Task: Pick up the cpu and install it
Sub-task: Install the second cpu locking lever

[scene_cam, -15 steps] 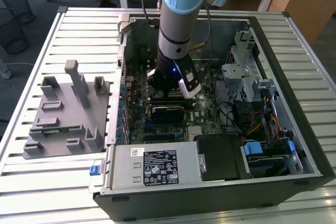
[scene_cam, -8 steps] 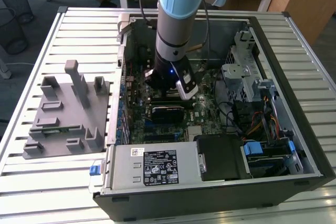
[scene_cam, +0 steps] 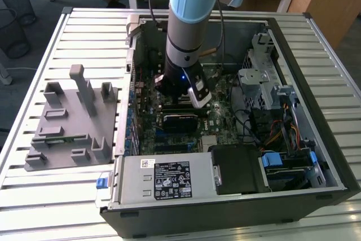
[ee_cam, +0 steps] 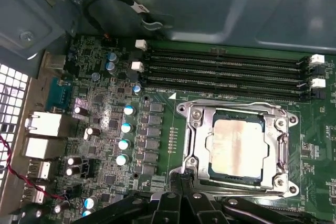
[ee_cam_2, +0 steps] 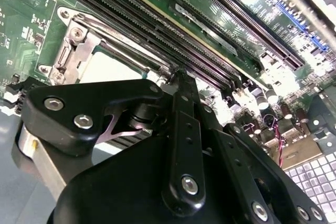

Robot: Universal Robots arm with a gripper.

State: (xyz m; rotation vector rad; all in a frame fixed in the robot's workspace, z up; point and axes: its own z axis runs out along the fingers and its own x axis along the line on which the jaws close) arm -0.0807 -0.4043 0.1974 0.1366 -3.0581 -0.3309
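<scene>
The cpu [ee_cam: 236,148], a square chip with a silvery top, lies flat in the motherboard socket. The socket's metal frame [ee_cam: 197,129] is down around its edges. In the second wrist view the cpu [ee_cam_2: 113,67] shows as a pale patch inside that frame. My gripper [ee_cam: 181,180] hangs low over the board, at the socket's edge beside the chip. It is shut, with nothing between its fingers. In the exterior view the gripper [scene_cam: 183,93] reaches down into the open computer case [scene_cam: 293,38], and the arm hides the socket.
Long black memory slots [ee_cam: 226,72] run beside the socket. Capacitors [ee_cam: 126,129] and rear ports [ee_cam: 42,124] stand on its other side. The case holds a power supply [scene_cam: 163,179], a drive cage [scene_cam: 256,83] and cables [scene_cam: 282,134]. A grey parts fixture [scene_cam: 70,122] sits at the exterior view's left.
</scene>
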